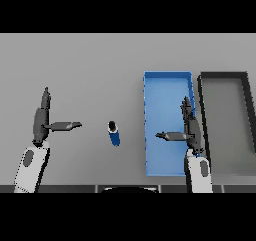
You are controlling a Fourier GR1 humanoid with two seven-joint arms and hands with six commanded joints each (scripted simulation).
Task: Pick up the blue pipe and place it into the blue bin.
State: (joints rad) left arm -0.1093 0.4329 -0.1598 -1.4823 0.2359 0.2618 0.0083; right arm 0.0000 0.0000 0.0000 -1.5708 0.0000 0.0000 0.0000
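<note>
Two robot hands are hovering with fingers spread, holding nothing: blue pipe (pixel 114 133) is standing upright on the table between them, slightly nearer the left robot hand (pixel 44 123); right robot hand (pixel 188 130) is hanging over the blue bin (pixel 161 92).

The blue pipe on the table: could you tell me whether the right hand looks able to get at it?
Probably yes. The blue pipe stands alone on bare table, left of the blue bin; the open right hand hovers over the bin.
</note>
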